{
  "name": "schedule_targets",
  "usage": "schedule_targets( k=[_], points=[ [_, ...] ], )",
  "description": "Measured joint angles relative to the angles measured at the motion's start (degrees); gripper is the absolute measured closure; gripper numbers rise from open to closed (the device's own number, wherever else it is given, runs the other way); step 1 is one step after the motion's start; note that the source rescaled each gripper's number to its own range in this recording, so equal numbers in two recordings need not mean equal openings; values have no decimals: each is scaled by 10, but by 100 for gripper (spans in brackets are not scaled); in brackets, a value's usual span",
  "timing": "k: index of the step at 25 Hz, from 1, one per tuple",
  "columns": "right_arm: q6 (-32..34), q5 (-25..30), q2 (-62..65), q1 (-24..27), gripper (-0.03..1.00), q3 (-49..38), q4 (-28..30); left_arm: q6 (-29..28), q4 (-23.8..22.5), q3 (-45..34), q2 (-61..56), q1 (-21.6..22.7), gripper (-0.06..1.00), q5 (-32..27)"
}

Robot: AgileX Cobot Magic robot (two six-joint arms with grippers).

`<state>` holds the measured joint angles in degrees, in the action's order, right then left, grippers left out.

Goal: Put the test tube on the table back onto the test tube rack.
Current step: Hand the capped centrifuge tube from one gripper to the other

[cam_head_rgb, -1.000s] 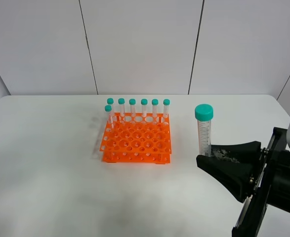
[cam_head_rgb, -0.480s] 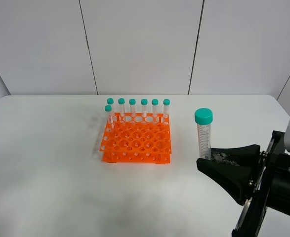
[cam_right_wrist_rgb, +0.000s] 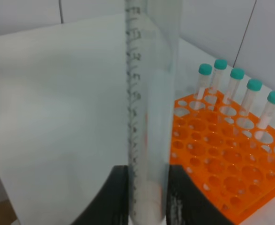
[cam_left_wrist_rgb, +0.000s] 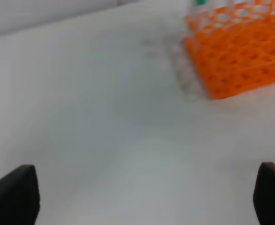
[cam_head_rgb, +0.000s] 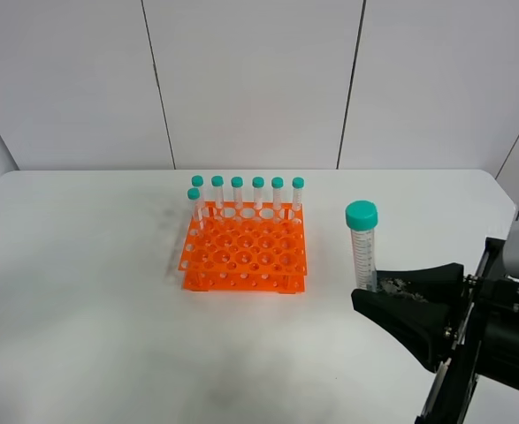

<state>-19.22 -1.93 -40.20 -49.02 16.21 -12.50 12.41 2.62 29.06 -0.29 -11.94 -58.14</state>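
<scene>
Bright orange plastic hole-grid rack [cam_head_rgb: 245, 256]; at its 3 o'clock, clear plastic tube [cam_head_rgb: 363, 256] — teal cap [cam_head_rgb: 361, 215], dark graduations; white matte table [cam_head_rgb: 82, 291].

We find the test tube rack [cam_head_rgb: 244, 257] on the worktop [cam_head_rgb: 82, 309]. In it stand seven tubes [cam_head_rgb: 257, 193]: six along its twelve o'clock edge, one just before them at the nine o'clock end. At the rack's three o'clock, apart from it, the test tube [cam_head_rgb: 363, 252] stands upright in the right pincer [cam_head_rgb: 371, 290].

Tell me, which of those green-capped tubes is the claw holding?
The lone tube to the right of the orange rack, gripped upright near its lower end by the right claw. The seven others stand in the rack.
</scene>
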Motion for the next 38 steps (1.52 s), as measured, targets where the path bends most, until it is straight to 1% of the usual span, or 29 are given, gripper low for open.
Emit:
schedule_targets(
  k=[1, 3, 4, 6, 7, 9, 11, 13, 14, 15, 17, 19, 20, 22, 23, 24, 26, 34, 36, 38],
  points=[
    [0, 0, 0, 0, 94, 0, 1, 5, 3, 1, 4, -16, -6, 8],
    [0, 0, 0, 0, 94, 0, 5, 7, 19, 6, 22, -35, -6, 26],
    [0, 0, 0, 0, 94, -1, 8, 8, 38, 10, 34, -39, -6, 39],
    [0, 0, -2, 0, 94, -1, 12, 22, 91, 12, 70, -41, -6, 79],
    [0, 0, -7, 0, 94, -1, 13, 40, 117, 13, 92, -41, -6, 106],
    [0, 0, -18, 0, 94, -1, 15, 101, 188, 13, 135, -41, -6, 161],
    [0, -5, -36, 0, 94, -1, 15, 178, 270, 13, 180, -41, -6, 205],
    [0, -14, -50, 0, 94, -1, 15, 270, 381, 13, 227, -41, -6, 238],
    [0, -18, -55, 0, 94, -1, 15, 325, 433, 13, 248, -41, -6, 244],
    [0, -19, -57, 0, 94, -1, 15, 382, 495, 13, 266, -41, -6, 245],
    [0, -20, -59, 0, 94, -1, 15, 488, 621, 13, 305, -41, -6, 240],
    [0, -22, -59, 0, 94, -1, 15, 599, 732, 13, 337, -41, -6, 215],
    [0, -22, -59, 0, 94, -1, 15, 640, 789, 13, 354, -41, -6, 198],
    [0, -22, -59, 0, 94, -1, 15, 718, 878, 13, 384, -41, -6, 167],
    [0, -23, -59, 0, 94, -1, 15, 748, 914, 13, 402, -41, -6, 152],
    [0, -26, -59, 0, 94, -1, 15, 768, 936, 14, 419, -41, -6, 142],
    [0, -30, -59, 0, 94, -1, 15, 801, 953, 15, 451, -41, -6, 128],
    [0, -30, -59, 0, 94, -1, 15, 855, 961, 15, 570, -46, -6, 126],
    [0, -30, -59, 0, 94, -1, 15, 879, 962, 17, 588, -65, -6, 126],
    [0, -30, -59, 0, 94, -1, 15, 900, 962, 28, 608, -101, -6, 131]
  ],
)
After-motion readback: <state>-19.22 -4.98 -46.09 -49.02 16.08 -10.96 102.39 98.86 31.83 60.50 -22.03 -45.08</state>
